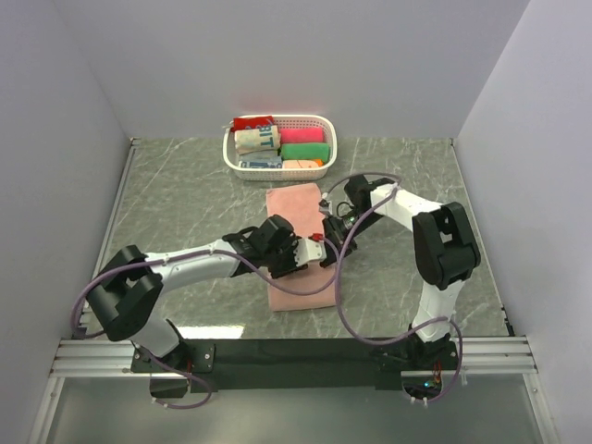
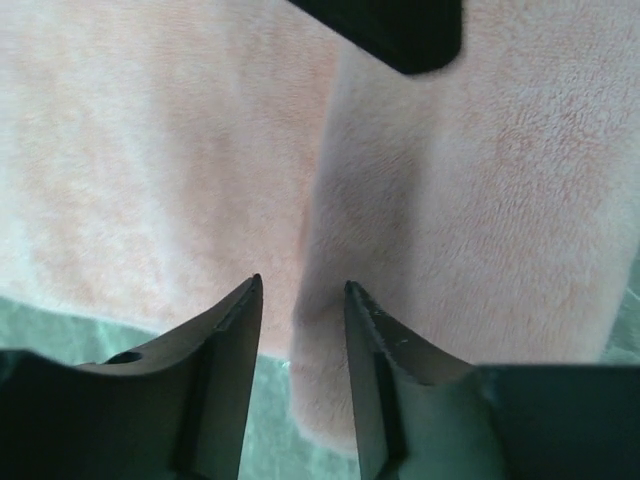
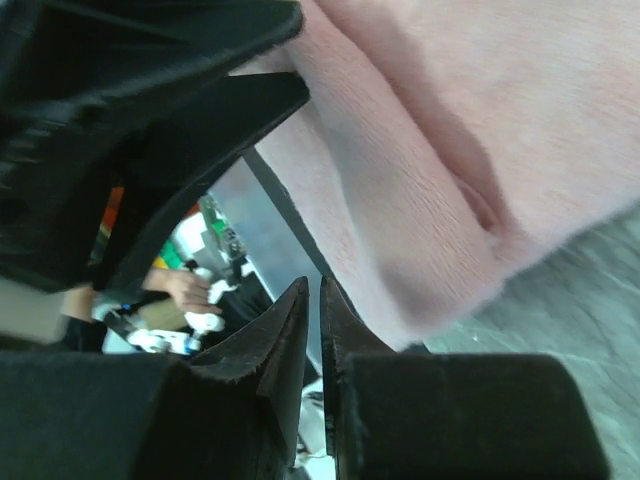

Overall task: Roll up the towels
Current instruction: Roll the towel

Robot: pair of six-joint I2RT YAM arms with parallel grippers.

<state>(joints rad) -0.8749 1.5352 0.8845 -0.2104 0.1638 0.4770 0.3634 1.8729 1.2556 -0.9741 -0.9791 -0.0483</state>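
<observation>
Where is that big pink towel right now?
Seen from above, the pink towel lies mid-table, just nearer the arms than the white basket, with the left gripper and right gripper over its middle.

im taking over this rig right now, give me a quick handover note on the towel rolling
Left gripper: open above the pink towel, a raised fold in line with the gap, nothing clamped.
Right gripper: jaws barely parted, empty, by the towel's right edge.
Towel: lies as a long strip on the table, its far end near the white basket; both grippers are around its middle.
Done: towel laid out.
Left: the rolling itself; no roll shows yet.
</observation>
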